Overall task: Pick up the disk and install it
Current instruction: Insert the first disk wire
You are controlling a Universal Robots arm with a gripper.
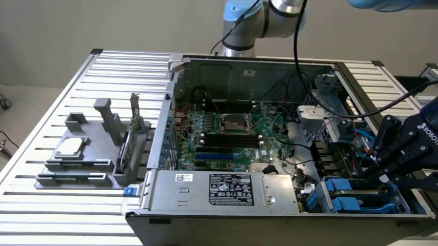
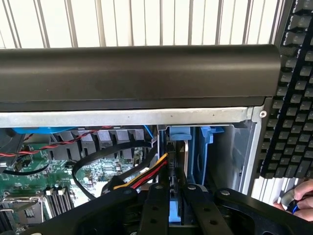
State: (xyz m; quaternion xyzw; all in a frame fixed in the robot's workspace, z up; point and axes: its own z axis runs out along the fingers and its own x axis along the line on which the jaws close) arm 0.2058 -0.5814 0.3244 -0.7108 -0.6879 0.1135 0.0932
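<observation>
The disk (image 2: 179, 159) stands on edge in the drive bay at the computer case's corner, a silver-grey slab between blue carrier rails (image 2: 203, 149). My gripper (image 2: 175, 200) is shut on the disk's near edge, one black finger on each side of a blue strip. In the exterior view the gripper (image 1: 380, 178) reaches down into the bay at the case's front corner, on the exterior view's right, just above the blue rails of the disk (image 1: 361, 201). Most of the disk is hidden by the bay walls and my fingers.
The open computer case (image 1: 184, 66) lies on a slatted table, motherboard up, with the power supply (image 1: 226, 189) along its front. Red, yellow and black cables (image 2: 142, 176) run beside the bay. A grey fixture (image 1: 75, 164) on the exterior view's left holds a processor chip (image 1: 71, 147) and a green card (image 1: 135, 128). A keyboard (image 2: 288, 98) and a person's hand (image 2: 299, 200) lie past the case.
</observation>
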